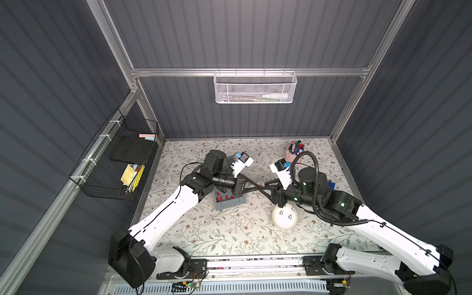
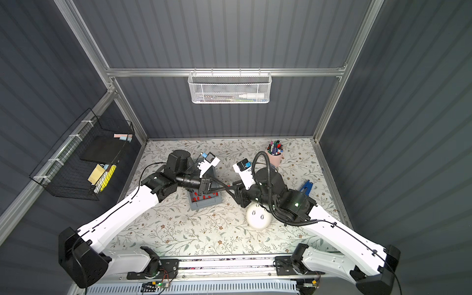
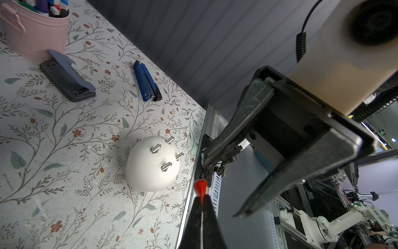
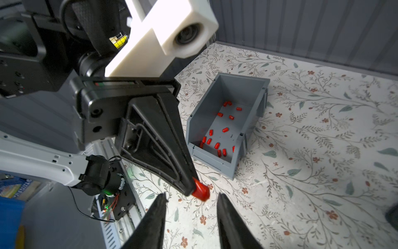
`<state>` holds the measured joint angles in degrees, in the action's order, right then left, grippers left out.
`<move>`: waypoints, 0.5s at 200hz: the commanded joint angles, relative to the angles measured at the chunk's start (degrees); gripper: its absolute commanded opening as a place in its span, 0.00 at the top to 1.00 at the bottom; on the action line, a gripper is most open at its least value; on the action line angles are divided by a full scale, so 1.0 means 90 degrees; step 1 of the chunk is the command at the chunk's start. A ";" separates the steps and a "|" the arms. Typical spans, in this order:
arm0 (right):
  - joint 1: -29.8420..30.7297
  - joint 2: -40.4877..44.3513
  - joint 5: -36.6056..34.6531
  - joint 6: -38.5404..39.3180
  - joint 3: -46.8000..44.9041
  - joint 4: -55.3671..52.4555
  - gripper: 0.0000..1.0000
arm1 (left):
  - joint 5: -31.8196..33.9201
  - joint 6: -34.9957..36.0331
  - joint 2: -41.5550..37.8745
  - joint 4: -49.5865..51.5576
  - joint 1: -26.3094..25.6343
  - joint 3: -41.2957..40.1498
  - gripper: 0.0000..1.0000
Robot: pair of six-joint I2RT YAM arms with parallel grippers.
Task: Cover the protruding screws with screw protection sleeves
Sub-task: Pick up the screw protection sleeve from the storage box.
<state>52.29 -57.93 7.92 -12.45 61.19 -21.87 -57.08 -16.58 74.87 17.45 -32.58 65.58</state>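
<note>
My left gripper [image 3: 201,195] is shut on one red screw protection sleeve [image 3: 200,187], which sticks out past its fingertips above the table. My right gripper [image 4: 191,195] faces it tip to tip and is open, a finger on either side of that sleeve [image 4: 201,190] without touching it. In both top views the two grippers meet mid-table [image 1: 260,187]. The white dome [image 3: 150,170] stands below them with the protruding screws [image 3: 155,148] bare. More sleeves [image 4: 217,145] lie in the grey bin [image 4: 254,86].
A pink cup of marker pens [image 1: 293,153] stands at the back right. A blue stapler [image 3: 146,82] and a grey hole punch [image 3: 69,79] lie near it. A black wire basket [image 1: 115,163] hangs on the left wall and a white mesh basket [image 1: 254,88] on the back wall.
</note>
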 commanded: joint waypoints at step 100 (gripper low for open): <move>-0.0048 0.1319 0.0165 -0.0051 -0.0096 0.1695 0.57 | 0.0222 -0.0230 -0.0913 -0.1097 -0.0033 -0.0165 1.00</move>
<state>52.21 -47.13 7.81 -12.69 61.23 -13.39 -55.16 -16.86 68.29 12.73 -32.58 64.31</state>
